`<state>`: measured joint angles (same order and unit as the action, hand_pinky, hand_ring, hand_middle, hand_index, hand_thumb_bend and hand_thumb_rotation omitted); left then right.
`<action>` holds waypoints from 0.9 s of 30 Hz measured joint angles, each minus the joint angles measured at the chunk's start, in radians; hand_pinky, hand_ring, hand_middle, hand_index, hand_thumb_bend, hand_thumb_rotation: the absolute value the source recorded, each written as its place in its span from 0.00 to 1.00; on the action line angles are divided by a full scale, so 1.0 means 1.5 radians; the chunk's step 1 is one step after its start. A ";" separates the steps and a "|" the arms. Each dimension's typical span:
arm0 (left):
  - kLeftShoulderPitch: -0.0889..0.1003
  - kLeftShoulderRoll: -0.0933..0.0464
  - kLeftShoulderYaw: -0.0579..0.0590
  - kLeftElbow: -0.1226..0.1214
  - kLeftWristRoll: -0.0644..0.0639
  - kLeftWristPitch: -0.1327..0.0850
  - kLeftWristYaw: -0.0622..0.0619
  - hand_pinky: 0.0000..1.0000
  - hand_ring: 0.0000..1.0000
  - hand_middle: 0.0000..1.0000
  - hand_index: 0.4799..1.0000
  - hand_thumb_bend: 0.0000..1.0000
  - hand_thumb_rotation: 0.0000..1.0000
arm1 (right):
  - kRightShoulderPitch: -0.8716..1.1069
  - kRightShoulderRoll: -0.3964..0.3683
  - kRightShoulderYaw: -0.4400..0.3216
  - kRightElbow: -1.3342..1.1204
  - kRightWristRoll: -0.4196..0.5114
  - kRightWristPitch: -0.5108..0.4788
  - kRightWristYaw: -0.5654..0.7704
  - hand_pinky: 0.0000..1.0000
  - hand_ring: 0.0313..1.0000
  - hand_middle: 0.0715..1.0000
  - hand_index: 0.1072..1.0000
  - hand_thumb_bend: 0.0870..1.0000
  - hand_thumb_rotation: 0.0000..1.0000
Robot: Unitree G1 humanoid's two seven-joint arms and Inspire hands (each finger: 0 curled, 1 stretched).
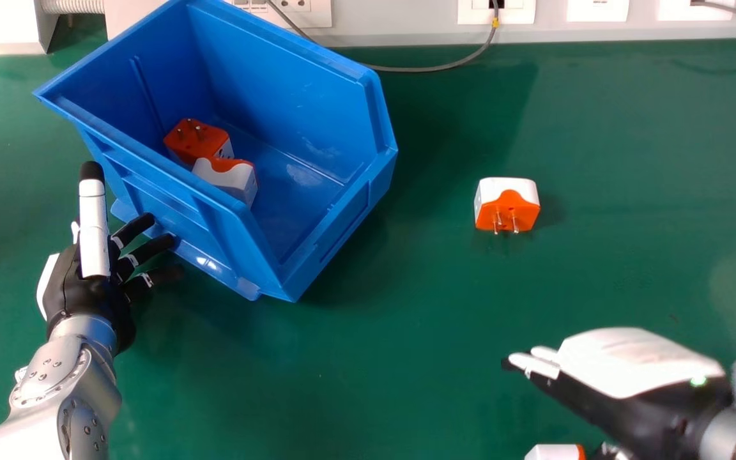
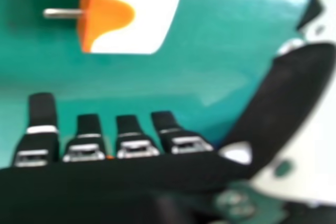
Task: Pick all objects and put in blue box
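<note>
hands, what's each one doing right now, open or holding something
Left hand: open, empty, beside the blue box.
Right hand: open, fingers straight, holding nothing.

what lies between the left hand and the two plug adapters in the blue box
The blue box's side wall lies between the left hand and the two adapters, as the head view shows.

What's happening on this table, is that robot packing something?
It seems to be collecting orange and white plug adapters in a blue box. One adapter and a second adapter lie inside. A third adapter sits out on the green table, and a fourth adapter lies partly in sight by the right hand. That hand is open over the table, gripping nothing. The left hand is at the box's side, fingers loosely spread.
</note>
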<state>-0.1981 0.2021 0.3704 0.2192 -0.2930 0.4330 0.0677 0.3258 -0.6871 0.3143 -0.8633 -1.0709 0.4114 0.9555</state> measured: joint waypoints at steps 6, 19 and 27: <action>0.000 0.000 0.001 -0.004 0.000 0.008 0.000 0.65 0.73 0.83 0.78 0.85 0.93 | 0.066 0.074 0.029 0.036 -0.103 -0.056 -0.073 0.72 0.93 0.95 0.91 0.98 0.37; -0.003 0.001 0.001 0.005 0.001 0.002 0.001 0.65 0.73 0.83 0.78 0.86 0.93 | 0.101 0.088 0.008 0.109 -0.130 -0.198 -0.218 0.59 0.85 0.89 0.84 0.93 0.24; -0.001 0.000 0.001 -0.005 0.000 0.011 0.004 0.65 0.73 0.82 0.78 0.86 0.93 | 0.103 0.119 -0.014 0.155 -0.101 -0.223 -0.298 0.50 0.69 0.78 0.74 0.64 0.10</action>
<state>-0.1989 0.2029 0.3721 0.2117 -0.2933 0.4496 0.0739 0.4810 -0.5083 0.2934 -0.6311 -1.2229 0.0767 0.5091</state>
